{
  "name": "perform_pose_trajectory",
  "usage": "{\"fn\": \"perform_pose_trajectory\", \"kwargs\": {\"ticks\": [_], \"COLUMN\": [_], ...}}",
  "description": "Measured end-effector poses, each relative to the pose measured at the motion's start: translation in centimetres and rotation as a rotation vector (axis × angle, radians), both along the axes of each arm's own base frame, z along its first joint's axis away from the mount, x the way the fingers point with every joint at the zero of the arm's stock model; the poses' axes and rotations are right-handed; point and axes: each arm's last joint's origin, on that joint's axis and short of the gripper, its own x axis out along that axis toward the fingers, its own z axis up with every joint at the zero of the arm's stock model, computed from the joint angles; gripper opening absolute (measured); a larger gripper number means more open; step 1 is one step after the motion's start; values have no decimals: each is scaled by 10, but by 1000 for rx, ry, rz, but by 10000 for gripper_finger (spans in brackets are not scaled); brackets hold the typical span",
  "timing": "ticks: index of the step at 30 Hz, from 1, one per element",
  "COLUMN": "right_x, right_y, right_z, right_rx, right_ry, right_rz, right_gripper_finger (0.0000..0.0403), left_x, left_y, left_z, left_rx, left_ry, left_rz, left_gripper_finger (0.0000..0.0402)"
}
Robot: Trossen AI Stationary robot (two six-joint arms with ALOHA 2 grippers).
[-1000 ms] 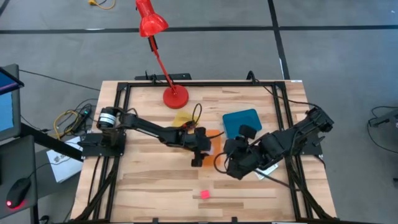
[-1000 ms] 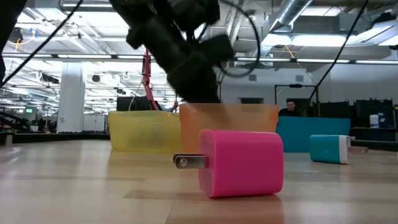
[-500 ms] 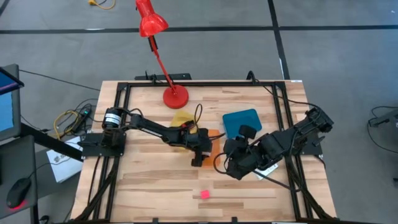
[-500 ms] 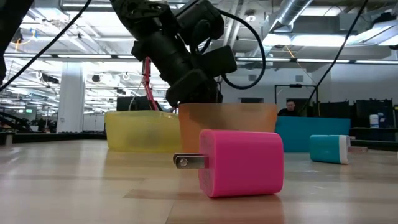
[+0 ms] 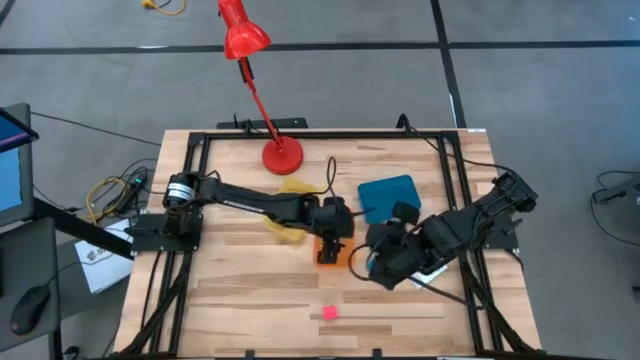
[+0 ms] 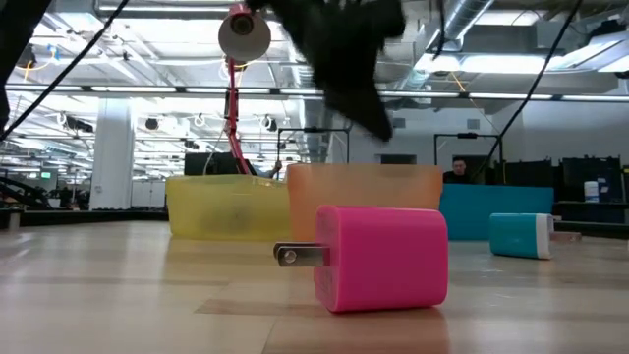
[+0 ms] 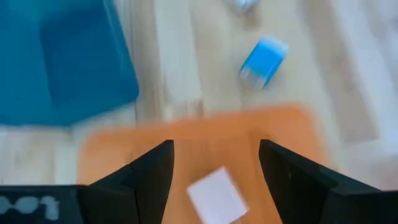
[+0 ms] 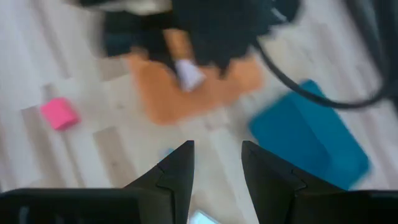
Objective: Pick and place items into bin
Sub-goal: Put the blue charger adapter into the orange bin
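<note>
My left gripper (image 7: 216,144) hangs open over the orange bin (image 7: 124,155), near the table's middle (image 5: 330,248). A pale cube (image 7: 214,196) lies on the bin's floor below the gap between its fingers, which do not touch it. A blue cube (image 7: 264,61) lies on the wood beyond the bin, also in the low view (image 6: 521,234). The hot pink cube (image 5: 329,312) rests on its side near the table's near edge, its metal prongs level (image 6: 295,256). My right gripper (image 8: 217,146) is partly closed and waits just right of the orange bin (image 5: 378,268).
A yellow bin (image 5: 288,205) sits left of the orange one and a teal bin (image 5: 388,195) toward the far right. A red desk lamp's base (image 5: 282,155) stands at the far edge. A white flat thing (image 5: 432,270) lies partly under the right arm.
My left gripper has moved toward the table's right, from the orange bin's left side to above the bin, and has risen in the low view. The yellow bin is still partly hidden under the arm. The right arm has kept still.
</note>
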Motion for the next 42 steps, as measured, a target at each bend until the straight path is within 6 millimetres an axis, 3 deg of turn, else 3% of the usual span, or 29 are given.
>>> {"fn": "perform_pose_trajectory", "kwargs": {"ticks": [3, 6, 11, 14, 17, 19, 22, 25, 31, 36, 39, 42], "right_x": [-15, -24, -44, -62, -77, -86, -94, -95, -82, -71, -64, -60], "right_y": [4, 16, 29, 25, 20, 13, 1, -11, -27, -23, -18, -15], "right_z": [3, -2, -20, -32, -46, -54, -66, -77, -111, -135, -140, -146], "right_rx": [-37, -31, -26, -28, -16, 10, 88, 185, 316, 431, 463, 446], "right_ry": [-30, -112, -161, -160, -175, -192, -246, -331, -413, -356, -366, -330], "right_rz": [-83, -47, -123, -216, -285, -309, -316, -284, -214, -130, -123, -55], "right_gripper_finger": [127, 127, 127, 127, 127, 127, 127, 127, 127, 127, 127, 127], "left_x": [-11, -32, -90, -133, -173, -195, -221, -237, -253, -262, -265, -266], "left_y": [-3, 1, 4, 4, 5, 4, 1, -5, -16, -18, -17, -16], "left_z": [37, 78, 146, 179, 202, 208, 200, 171, 81, 13, -6, -12], "left_rx": [103, 213, 223, 181, 145, 152, 146, 118, -24, -56, -77, -80], "left_ry": [44, 59, -11, -60, -101, -127, -155, -183, -229, -160, -126, -125], "left_rz": [-33, 30, 114, 139, 173, 182, 202, 204, 241, 280, 333, 372], "left_gripper_finger": [226, 226, 226, 226, 226, 226, 226, 226, 226, 226, 226, 226]}}
